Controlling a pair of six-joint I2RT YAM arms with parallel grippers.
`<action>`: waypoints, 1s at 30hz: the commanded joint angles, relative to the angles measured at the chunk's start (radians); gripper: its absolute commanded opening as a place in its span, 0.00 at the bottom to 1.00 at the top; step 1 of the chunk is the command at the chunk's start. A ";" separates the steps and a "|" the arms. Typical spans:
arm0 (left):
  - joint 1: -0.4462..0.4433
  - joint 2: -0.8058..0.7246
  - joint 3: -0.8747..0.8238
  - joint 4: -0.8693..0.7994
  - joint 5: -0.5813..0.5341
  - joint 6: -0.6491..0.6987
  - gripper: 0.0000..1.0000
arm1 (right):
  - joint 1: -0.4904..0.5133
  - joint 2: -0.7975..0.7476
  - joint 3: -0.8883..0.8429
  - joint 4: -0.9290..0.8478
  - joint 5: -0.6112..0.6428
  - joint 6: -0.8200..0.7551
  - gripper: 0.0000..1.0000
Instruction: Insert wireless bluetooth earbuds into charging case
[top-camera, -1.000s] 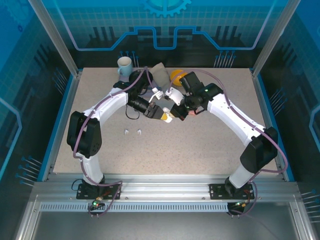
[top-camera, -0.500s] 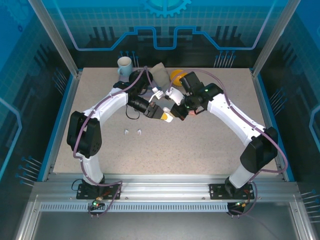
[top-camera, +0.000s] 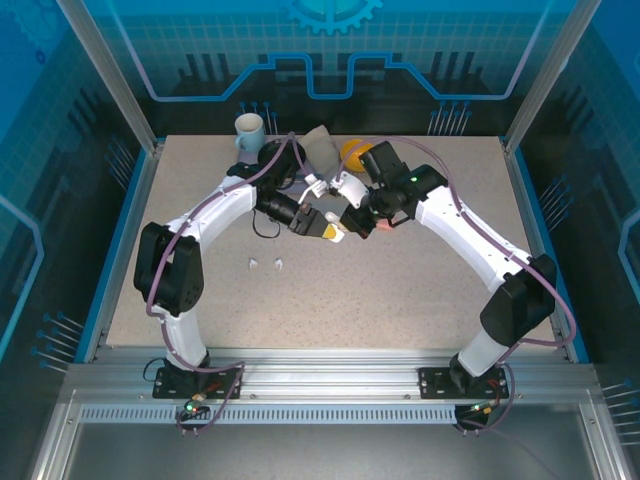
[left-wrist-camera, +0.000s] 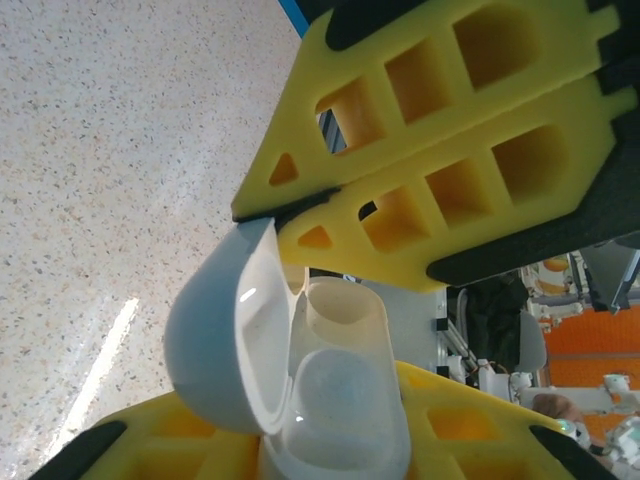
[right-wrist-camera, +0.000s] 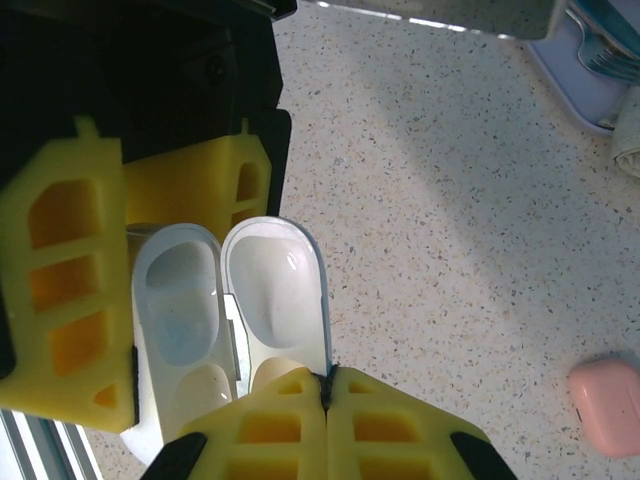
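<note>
counting two white earbuds (top-camera: 253, 264), one open white case (right-wrist-camera: 230, 300), one pink case (right-wrist-camera: 605, 405).

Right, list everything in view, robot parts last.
table: one, speckled beige
white charging case: one, white, open, held between both jaws
earbuds: two, white, on the table left of centre
pink charging case: one, pink, closed, on the table
mug: one, light blue, far left
cloth: one, grey, far middle
round object: one, yellow, beside the cloth
tray: one, lilac, holding cutlery
left arm, right arm: two, white and black
left jaws: yellow, shut on the case's base
right jaws: yellow, shut on its lid
</note>
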 joint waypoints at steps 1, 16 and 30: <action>-0.005 -0.004 0.002 0.019 0.019 0.002 0.25 | 0.005 -0.015 0.024 0.007 -0.024 0.007 0.00; -0.005 -0.194 -0.184 0.288 -0.158 -0.132 0.00 | -0.109 -0.127 0.040 0.051 -0.076 0.162 0.31; -0.003 -0.728 -0.668 0.973 -0.744 -0.340 0.00 | -0.185 -0.296 -0.196 0.276 -0.085 0.620 0.57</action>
